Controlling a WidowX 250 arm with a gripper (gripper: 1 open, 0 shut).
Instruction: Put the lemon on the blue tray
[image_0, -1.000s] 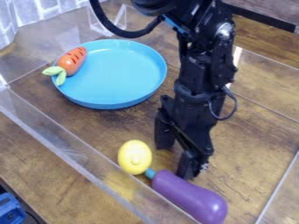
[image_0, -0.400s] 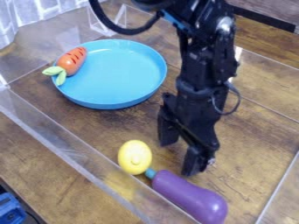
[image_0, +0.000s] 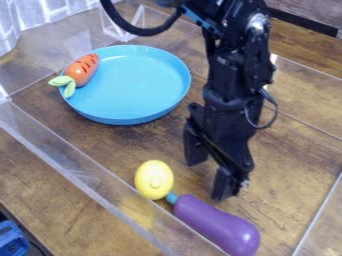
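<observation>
The yellow lemon (image_0: 155, 178) lies on the wooden table near the front, touching the stem end of a purple eggplant (image_0: 217, 224). The round blue tray (image_0: 147, 100) sits at the back left with nothing on its middle. My black gripper (image_0: 210, 172) points down just right of the lemon, its fingers (image_0: 227, 185) spread open and nothing between them. It stands apart from the lemon, just above the eggplant's stem end.
An orange carrot (image_0: 80, 69) with green leaves rests across the tray's left rim. Clear plastic walls (image_0: 74, 175) fence the table along the front and left. Bare wood lies to the right of the arm.
The gripper has edged slightly up and to the right, away from the lemon; lemon, eggplant, carrot and tray have stayed put.
</observation>
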